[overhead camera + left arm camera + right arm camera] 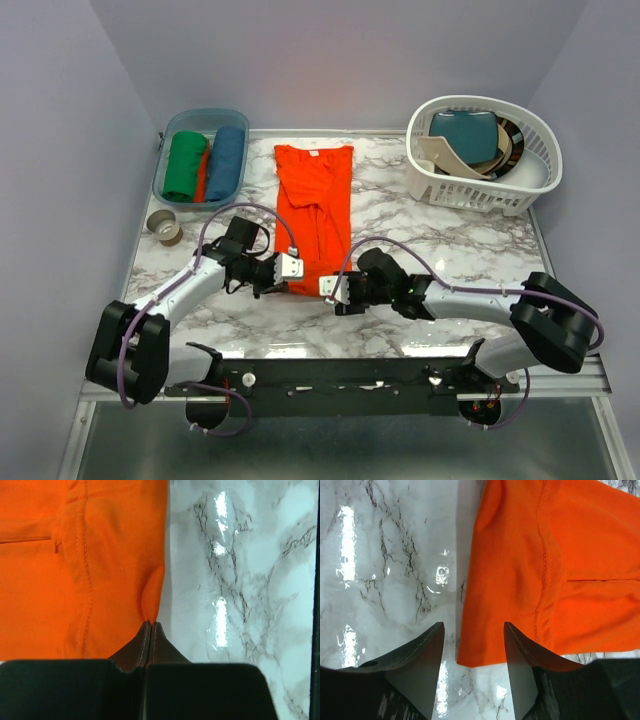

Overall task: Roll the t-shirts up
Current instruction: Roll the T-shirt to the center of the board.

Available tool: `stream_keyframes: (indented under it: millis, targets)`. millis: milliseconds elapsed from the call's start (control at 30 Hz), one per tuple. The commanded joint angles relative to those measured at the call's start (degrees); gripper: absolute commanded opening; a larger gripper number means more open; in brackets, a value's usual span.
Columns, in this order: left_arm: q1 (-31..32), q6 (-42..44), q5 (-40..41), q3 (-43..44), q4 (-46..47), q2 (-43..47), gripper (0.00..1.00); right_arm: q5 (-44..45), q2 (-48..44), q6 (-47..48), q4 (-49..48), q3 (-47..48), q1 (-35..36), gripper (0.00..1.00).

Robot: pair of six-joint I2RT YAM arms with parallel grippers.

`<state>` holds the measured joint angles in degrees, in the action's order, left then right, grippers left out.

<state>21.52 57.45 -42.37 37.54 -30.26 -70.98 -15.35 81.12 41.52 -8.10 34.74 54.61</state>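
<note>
The orange t-shirt (315, 210) lies flat in the middle of the marble table (450, 240), folded into 1 long narrow strip, with the collar at the far end and the hem at the near end, close to both arms. The left gripper (151, 625) is at the near left corner of the strip. Its 2 fingers are pressed together with no gap, and the tips sit exactly on the near edge of the cloth, where the fabric makes a small pucker, so it pinches this edge. The right gripper (473, 627) is at the near right corner. Its jaws stand apart and the corner of the t-shirt lies between them on the table; the fingers hold nothing. In the far left corner there is a blue bin (205, 112) with 3 rolled t-shirts (185, 165) side by side: 1 green, 1 red and 1 blue. A roll of tape (164, 228) lies on the table just in front of this bin. In the far right corner stands a white basket (480, 190) with some folded cloths (465, 130) in teal, beige and brown.
</note>
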Motion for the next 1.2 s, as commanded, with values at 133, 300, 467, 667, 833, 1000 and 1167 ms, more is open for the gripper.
stream_keyframes:
  millis: [133, 300, 467, 667, 833, 1000, 1167]
  targets:
    - [-4.29, -3.49, -11.33, 7.54, -11.74, -7.24, 0.00, 4.97, 4.57, -4.43, -7.72, 2.87, 3.04, 0.73]
    - [-6.05, -1.47, -15.19, 12.20, -18.68, -11.72, 0.00, 7.44, 7.29, -6.62, -9.74, 4.63, 4.80, 1.00]
    - [-8.41, 1.96, -17.66, 15.45, -24.66, -14.79, 0.00, 13.94, 11.68, -7.50, -12.02, 7.35, 7.00, 1.00]
    - [-10.88, 8.46, -19.42, 18.09, -33.02, -17.96, 0.00, 20.10, 14.24, -6.01, -14.14, 7.62, 7.62, 0.96]
    - [-11.41, 9.00, -19.94, 18.62, -33.46, -19.10, 0.00, 21.68, 15.03, -4.43, -15.19, 5.26, 7.62, 0.88]
    - [-11.50, 9.00, -19.25, 18.71, -32.94, -19.99, 0.00, 21.77, 14.06, -2.06, -17.56, 3.58, 7.71, 0.76]
    - [-11.94, 8.29, -18.54, 18.45, -32.14, -20.25, 0.00, 21.07, 14.15, -1.79, -18.27, 3.32, 7.88, 0.65]
